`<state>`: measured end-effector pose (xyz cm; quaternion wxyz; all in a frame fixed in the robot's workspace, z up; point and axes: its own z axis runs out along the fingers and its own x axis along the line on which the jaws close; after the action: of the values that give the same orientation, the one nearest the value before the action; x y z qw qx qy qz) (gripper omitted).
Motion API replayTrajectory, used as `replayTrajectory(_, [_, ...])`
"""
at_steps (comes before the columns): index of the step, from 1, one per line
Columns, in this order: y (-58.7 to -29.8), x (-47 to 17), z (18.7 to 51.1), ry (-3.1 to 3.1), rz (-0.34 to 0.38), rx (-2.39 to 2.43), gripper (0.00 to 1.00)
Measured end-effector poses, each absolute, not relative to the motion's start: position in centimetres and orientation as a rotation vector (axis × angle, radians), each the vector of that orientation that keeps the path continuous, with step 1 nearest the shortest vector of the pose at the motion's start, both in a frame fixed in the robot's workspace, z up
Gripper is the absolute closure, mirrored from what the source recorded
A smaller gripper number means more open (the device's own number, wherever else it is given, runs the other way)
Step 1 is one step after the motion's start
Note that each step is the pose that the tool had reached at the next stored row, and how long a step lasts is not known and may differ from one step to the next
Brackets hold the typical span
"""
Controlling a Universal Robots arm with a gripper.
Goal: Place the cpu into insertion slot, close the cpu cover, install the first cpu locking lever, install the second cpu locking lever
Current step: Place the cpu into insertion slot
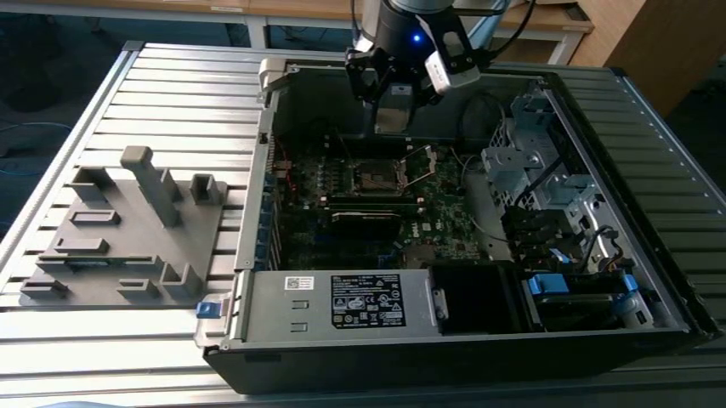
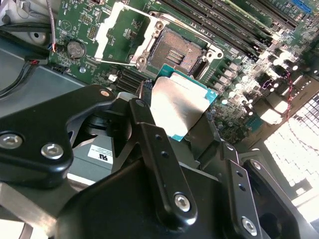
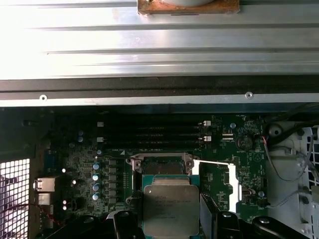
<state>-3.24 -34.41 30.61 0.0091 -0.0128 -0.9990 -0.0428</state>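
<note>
My gripper (image 1: 397, 119) hangs inside the open computer case, above the motherboard's far part. It is shut on the cpu (image 2: 177, 107), a flat square chip with a dull silver top, which sits between the black fingers (image 2: 149, 134). In the first wrist view the cpu (image 3: 171, 209) hovers just short of the insertion slot (image 3: 162, 167), apart from it. The slot (image 2: 177, 50) lies open, with its dark contact field showing. Beside the slot, the cpu cover (image 2: 107, 25), a shiny metal frame, stands swung open on its hinge. The exterior view shows the slot (image 1: 372, 176) and the raised cover (image 1: 422, 166).
Memory sticks (image 3: 154, 134) run in rows beyond the slot. The case's metal wall (image 3: 159, 92) rises close behind them. In the exterior view a power supply (image 1: 340, 302) fills the near side and a drive cage (image 1: 533, 161) with cables stands on the right. A grey fixture (image 1: 125, 229) lies left of the case.
</note>
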Motion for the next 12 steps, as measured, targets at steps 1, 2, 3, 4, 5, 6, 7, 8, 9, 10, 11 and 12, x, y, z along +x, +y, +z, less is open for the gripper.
replayTrajectory(1, [-34.41, -3.24, 30.58, -3.120, -0.134, -0.040, 0.46])
replayTrajectory(2, [-34.41, -3.24, 30.55, -3.120, -0.134, -0.040, 0.46])
replayTrajectory(3, [-34.41, -3.24, 30.53, -3.120, -0.134, -0.040, 0.46])
replayTrajectory(4, [-34.41, -3.24, 30.50, -3.120, -0.134, -0.040, 0.46])
replayTrajectory(5, [-34.41, -3.24, 30.47, -3.120, -0.134, -0.040, 0.46])
replayTrajectory(6, [-34.41, -3.25, 30.44, -3.120, -0.134, -0.040, 0.46])
replayTrajectory(7, [-34.41, -3.24, 30.42, -3.120, -0.134, -0.040, 0.46])
replayTrajectory(8, [-34.41, -3.24, 30.40, -3.120, -0.134, -0.040, 0.46])
replayTrajectory(9, [-34.41, -3.24, 30.38, -3.120, -0.134, -0.040, 0.46])
replayTrajectory(10, [-34.41, -3.24, 30.36, -3.120, -0.134, -0.040, 0.46])
replayTrajectory(11, [-34.41, -3.25, 30.33, -3.120, -0.134, -0.040, 0.46])
replayTrajectory(12, [-34.41, -3.24, 30.31, -3.120, -0.134, -0.040, 0.46])
